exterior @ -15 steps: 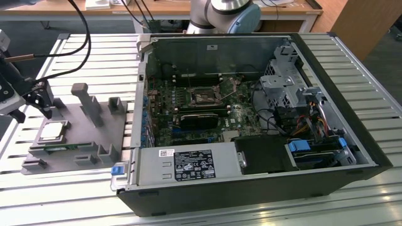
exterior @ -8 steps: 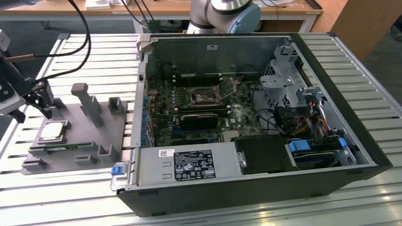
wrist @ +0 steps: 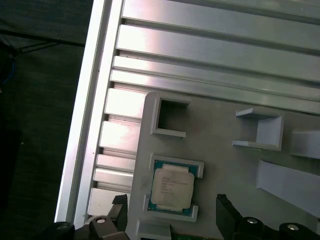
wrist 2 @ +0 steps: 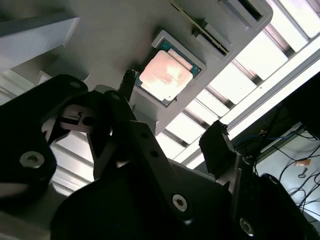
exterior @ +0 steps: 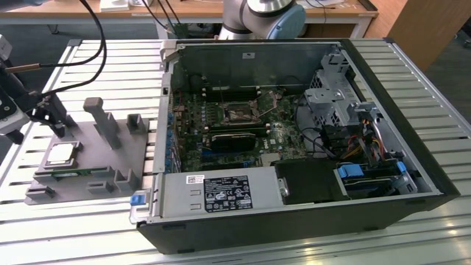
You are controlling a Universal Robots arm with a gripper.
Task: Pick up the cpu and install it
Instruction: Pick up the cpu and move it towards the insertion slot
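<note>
Hovering over the grey holder [exterior: 92,144] at the exterior view's left, my tool [exterior: 57,124] is spread and pinches nothing. The cpu [exterior: 61,153] lies flat in its shallow frame on that holder, silver top up, just on the near side of my tool. In both wrist views my two black fingers [wrist: 119,205] stand apart, one to either side of the cpu [wrist: 172,186], and I see no contact with it. In the second wrist view the cpu [wrist 2: 166,76] shines pale beyond my fingers [wrist 2: 216,142]. The holder sits on the slatted metal desk [exterior: 74,221]. To its right in the exterior view lies the open computer case [exterior: 383,182], its socket [exterior: 239,113] well apart from the cpu.
</note>
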